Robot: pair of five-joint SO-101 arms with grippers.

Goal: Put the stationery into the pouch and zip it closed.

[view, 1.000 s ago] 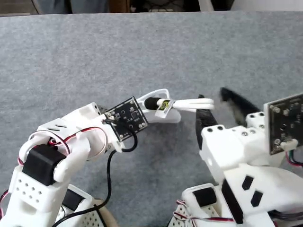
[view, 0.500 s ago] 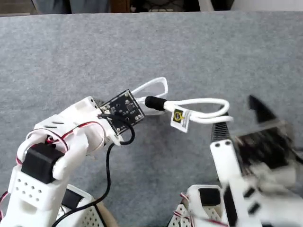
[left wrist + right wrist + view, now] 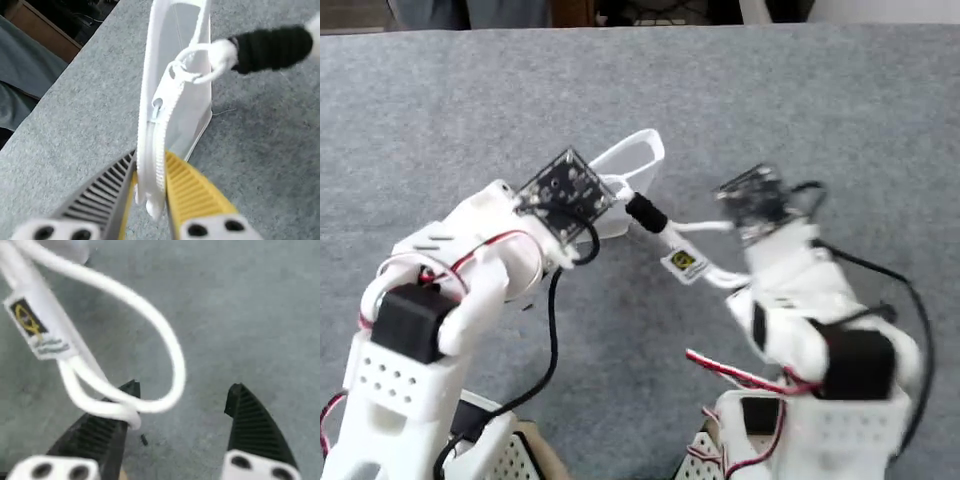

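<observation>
High view: grey felt table [image 3: 820,100] under two white arms. Left claw [image 3: 150,161] pinched narrow on the zipped end of a white translucent zip pouch [image 3: 186,75], held on edge with its zip partly open. Right claw [image 3: 183,387] spread wide, gripping nothing, with the loop of a white looped cord [image 3: 167,337] lying between its fingers and touching one. Cord stretched from the pouch mouth across to the right arm. Black cord grip just beside the pouch mouth. White paper tag [image 3: 683,263] with a yellow mark wrapped round the cord.
</observation>
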